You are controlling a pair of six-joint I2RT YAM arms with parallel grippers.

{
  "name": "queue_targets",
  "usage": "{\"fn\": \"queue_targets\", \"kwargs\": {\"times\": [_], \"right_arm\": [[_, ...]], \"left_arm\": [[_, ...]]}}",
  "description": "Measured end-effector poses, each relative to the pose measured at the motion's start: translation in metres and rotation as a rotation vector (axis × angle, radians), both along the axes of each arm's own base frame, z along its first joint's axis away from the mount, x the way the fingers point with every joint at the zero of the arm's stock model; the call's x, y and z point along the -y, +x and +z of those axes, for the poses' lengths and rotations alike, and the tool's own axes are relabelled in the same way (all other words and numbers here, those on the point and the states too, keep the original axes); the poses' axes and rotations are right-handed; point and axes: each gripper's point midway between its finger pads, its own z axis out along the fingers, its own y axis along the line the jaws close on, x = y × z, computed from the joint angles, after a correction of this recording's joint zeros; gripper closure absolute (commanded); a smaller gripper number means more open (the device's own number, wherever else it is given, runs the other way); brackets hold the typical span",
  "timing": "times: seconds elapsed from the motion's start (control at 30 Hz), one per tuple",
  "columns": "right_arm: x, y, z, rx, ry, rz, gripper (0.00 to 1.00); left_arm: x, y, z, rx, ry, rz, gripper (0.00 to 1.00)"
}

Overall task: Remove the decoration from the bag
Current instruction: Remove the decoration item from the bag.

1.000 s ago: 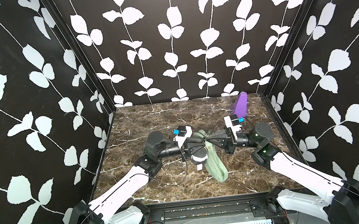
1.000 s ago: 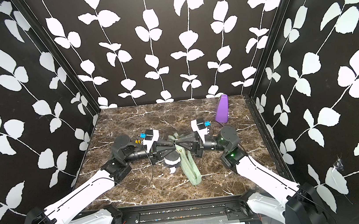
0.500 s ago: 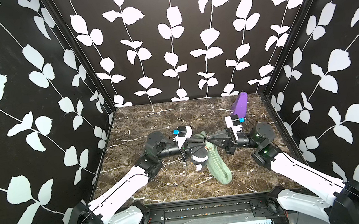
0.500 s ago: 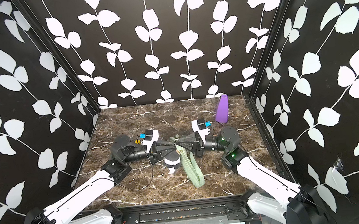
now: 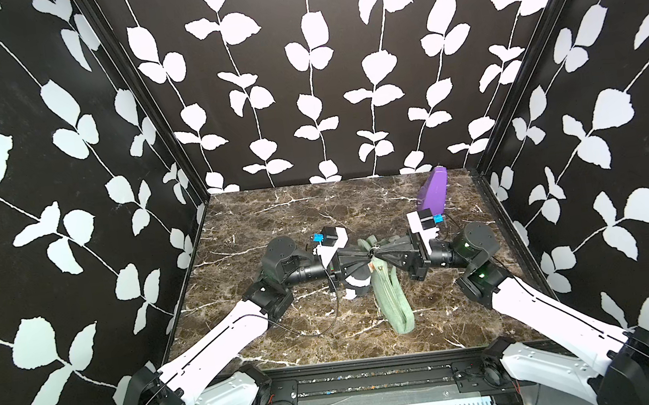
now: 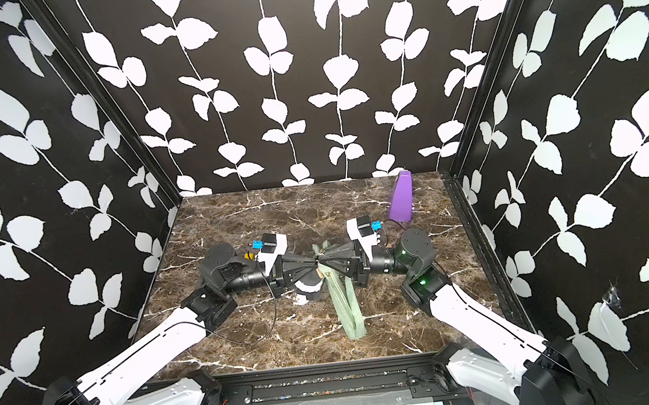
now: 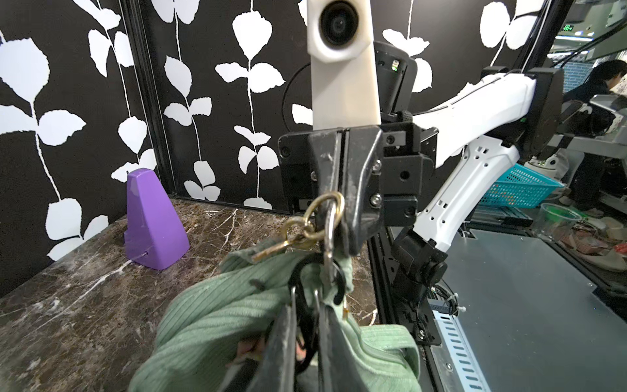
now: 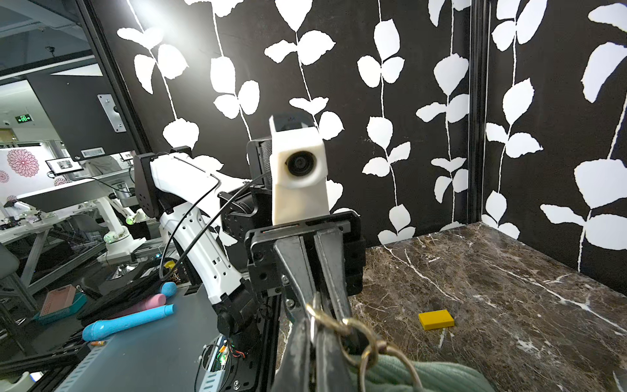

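Leaf-papered walls box in our marble desk (image 5: pixel 274 217). Mid-desk the left gripper (image 5: pixel 367 254) and right gripper (image 5: pixel 378 252), tip to tip, clamp the ring chain (image 7: pixel 307 225) atop the bag (image 5: pixel 392 299), its tail toward the front edge. We fear opposed pulling may slip the rings or tear fabric. We count two grippers, one bag, one purple wedge (image 5: pixel 432 191), one yellow block (image 8: pixel 436 319).

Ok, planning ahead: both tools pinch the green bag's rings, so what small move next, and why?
Probably ease the left tool slightly back: it pinches the black clip, the right tool pinches the gold ring chain on the sage-green ribbed fabric bag, so tension might separate them.
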Motion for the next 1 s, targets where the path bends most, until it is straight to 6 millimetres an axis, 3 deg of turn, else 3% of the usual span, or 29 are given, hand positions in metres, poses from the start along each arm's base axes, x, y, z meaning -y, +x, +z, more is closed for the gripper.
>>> {"fn": "queue_targets", "kwargs": {"times": [0.1,0.2,0.3,0.7,1.0], "right_arm": [[0.0,0.0,-0.001,-0.003,-0.003,0.002,1.0],[0.0,-0.001,-0.001,-0.003,-0.005,0.006,1.0],[0.0,-0.002,-0.002,-0.001,-0.007,0.015,1.0],[0.001,-0.01,0.001,0.014,-0.005,0.046,1.0],[0.001,-0.011,0.001,0.017,-0.005,0.05,1.0]], "left_arm": [[0.0,0.0,-0.001,0.003,0.005,-0.001,0.77],[0.0,-0.001,-0.002,0.006,0.007,-0.005,0.66],[0.0,-0.002,-0.001,0.008,0.01,-0.012,0.66],[0.001,-0.008,-0.001,0.002,0.014,-0.052,1.0],[0.001,-0.008,0.0,-0.005,0.011,-0.05,1.0]]}}
